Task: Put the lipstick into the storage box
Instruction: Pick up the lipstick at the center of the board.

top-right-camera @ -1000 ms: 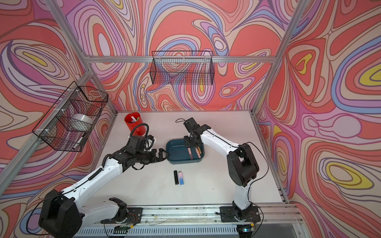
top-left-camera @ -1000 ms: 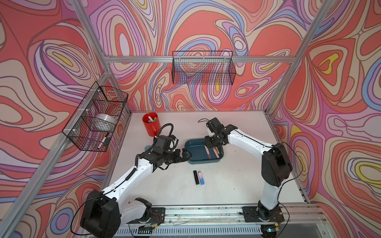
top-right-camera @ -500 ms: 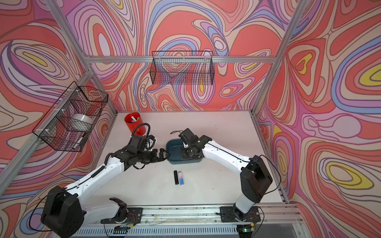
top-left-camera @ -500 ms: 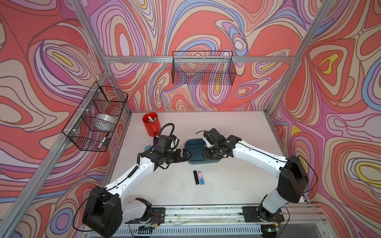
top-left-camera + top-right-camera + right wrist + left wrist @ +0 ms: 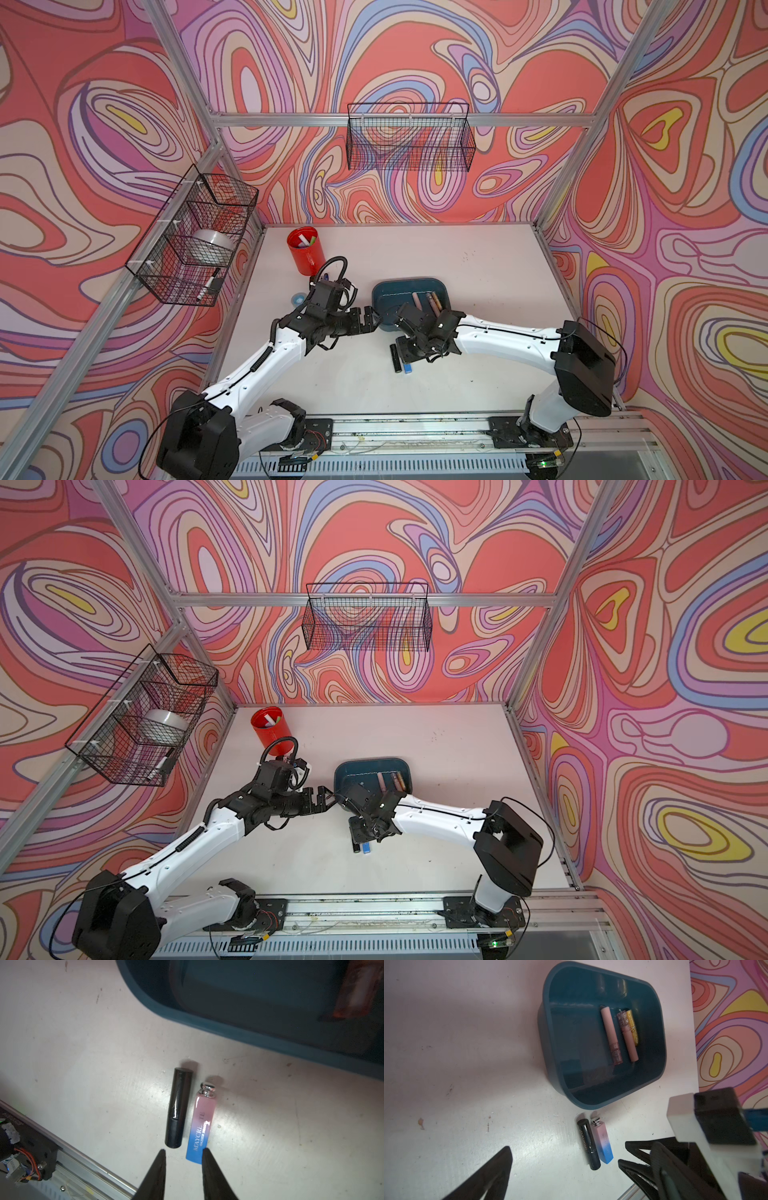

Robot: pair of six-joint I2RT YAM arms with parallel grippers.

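Right wrist view cuts off the storage box (image 5: 218,1026).

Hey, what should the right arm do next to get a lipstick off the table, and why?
Probably nudge the right pincer sideways to centre on the pink-blue lipstick. Its tips stand slightly apart and empty, aimed between that tube and the black lipstick, so dropping now would likely straddle neither; both lie outside the box.
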